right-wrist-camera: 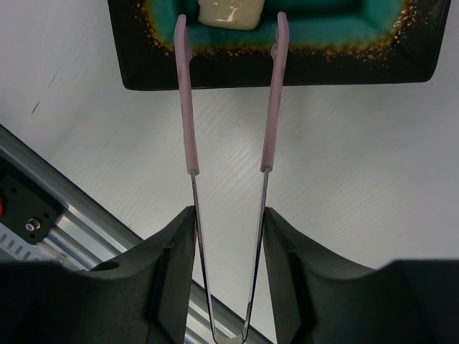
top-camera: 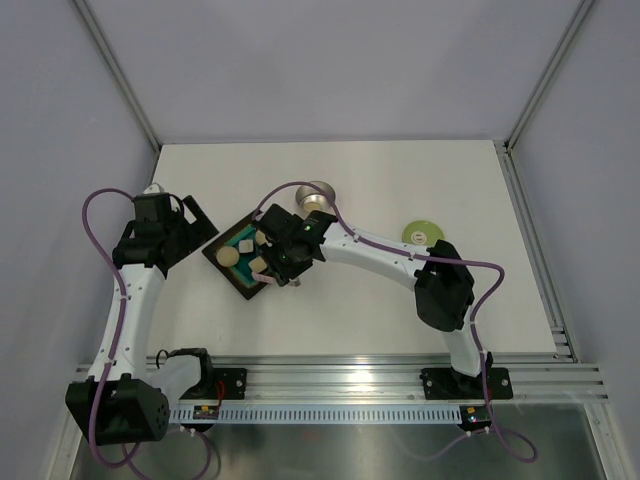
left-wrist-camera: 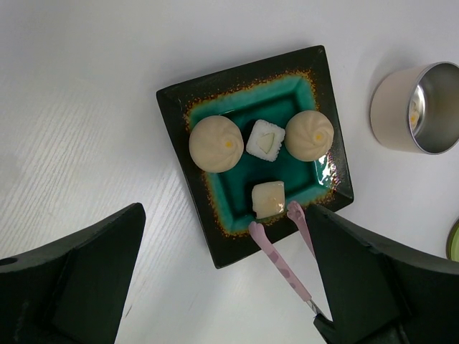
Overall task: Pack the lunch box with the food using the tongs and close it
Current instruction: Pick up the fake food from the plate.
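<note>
Tongs (right-wrist-camera: pixel 191 129) tips either side of cube (right-wrist-camera: pixel 229 14)

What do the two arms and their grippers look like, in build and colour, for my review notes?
The left arm and right arm share white tubular links and chunky black joint housings. A purple cable runs along each. The grippers' fingers are matte black, broad and wedge-shaped. No sleeves or legible markings show.
</note>
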Robot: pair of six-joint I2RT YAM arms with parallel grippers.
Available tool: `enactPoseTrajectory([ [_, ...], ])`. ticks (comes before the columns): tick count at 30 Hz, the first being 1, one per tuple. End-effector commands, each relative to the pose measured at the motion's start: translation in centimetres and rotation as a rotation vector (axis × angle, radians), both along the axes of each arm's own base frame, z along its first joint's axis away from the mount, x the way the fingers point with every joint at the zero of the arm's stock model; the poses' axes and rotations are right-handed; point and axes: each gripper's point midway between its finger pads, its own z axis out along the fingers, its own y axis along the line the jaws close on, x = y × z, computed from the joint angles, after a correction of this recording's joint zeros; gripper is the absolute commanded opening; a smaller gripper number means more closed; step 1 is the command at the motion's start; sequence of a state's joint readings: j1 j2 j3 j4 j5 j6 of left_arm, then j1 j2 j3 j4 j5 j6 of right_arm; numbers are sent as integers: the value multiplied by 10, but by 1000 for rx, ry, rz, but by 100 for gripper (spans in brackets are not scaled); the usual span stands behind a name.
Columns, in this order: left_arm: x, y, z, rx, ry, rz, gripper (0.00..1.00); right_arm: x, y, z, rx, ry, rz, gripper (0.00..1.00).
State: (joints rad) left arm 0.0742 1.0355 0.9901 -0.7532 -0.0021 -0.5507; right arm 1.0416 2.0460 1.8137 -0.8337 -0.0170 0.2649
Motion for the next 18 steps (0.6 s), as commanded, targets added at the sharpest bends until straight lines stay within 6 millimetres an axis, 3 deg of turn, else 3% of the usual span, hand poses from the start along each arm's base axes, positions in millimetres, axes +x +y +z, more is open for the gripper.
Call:
enactPoseTrajectory([
  [1,6,0,12,-3,-58,-13,99,10,14,14,59,-25,14,48],
  [18,5,1,11,-3,-55,-12,99,25,24,0,3,-71,0,50],
])
